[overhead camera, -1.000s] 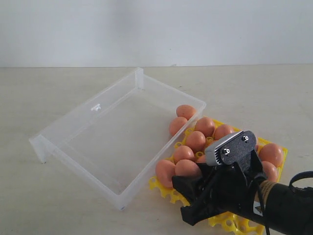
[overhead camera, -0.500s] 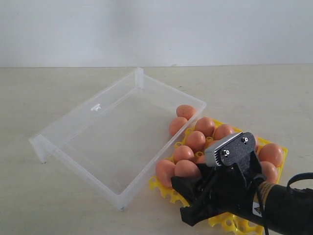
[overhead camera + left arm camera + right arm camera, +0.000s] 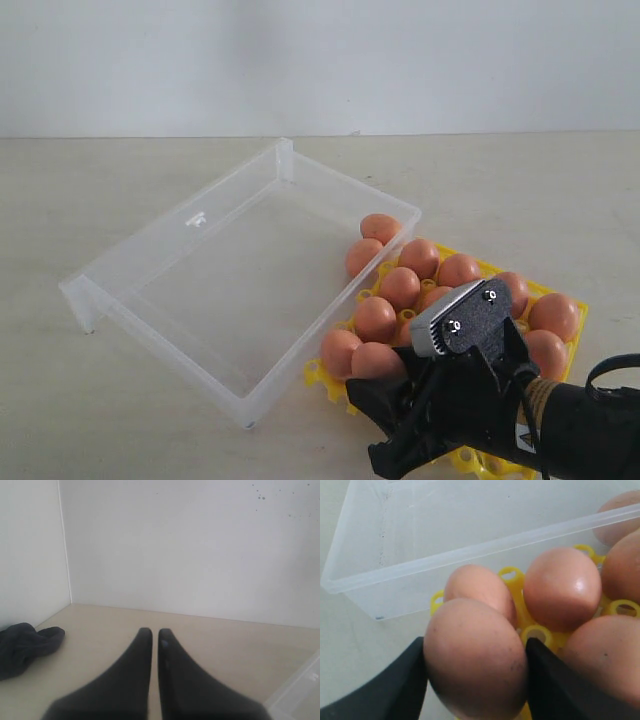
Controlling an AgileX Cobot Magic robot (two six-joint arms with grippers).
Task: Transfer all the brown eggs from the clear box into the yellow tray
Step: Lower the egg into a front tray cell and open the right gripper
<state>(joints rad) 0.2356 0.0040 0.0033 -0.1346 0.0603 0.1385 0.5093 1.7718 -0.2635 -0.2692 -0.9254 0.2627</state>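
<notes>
the right gripper [image 3: 476,680] is clamping its two black fingers [image 3: 390,690] on one brown egg [image 3: 475,650] — a pad is pressing on each flank, and the jaws are standing wide around it. in the exterior view that egg is sitting at the 7 o'clock corner of the yellow tray [image 3: 318,378], just beside another egg in the edge row; whether it is resting in its cup or hanging just over it i cannot tell. the other brown eggs [image 3: 400,287] are filling the tray's cups toward 12 and 3 o'clock, roughly ten of them, packed close together. the clear box [image 3: 230,290] is lying at the tray's 10 o'clock, its long wall just beside the tray's edge, and two more eggs [image 3: 380,228] are lying inside it, tucked into its 3 o'clock corner against that wall. the right arm [image 3: 580,420] is reaching in from 5 o'clock over the pale table [image 3: 520,190]. the left gripper [image 3: 155,647] is pointing toward a white wall — its dark fingers are nearly meeting, with only a thin slit between them, gripping nothing, and a dark cloth [image 3: 25,647] is lying on the table by the wall's corner.
</notes>
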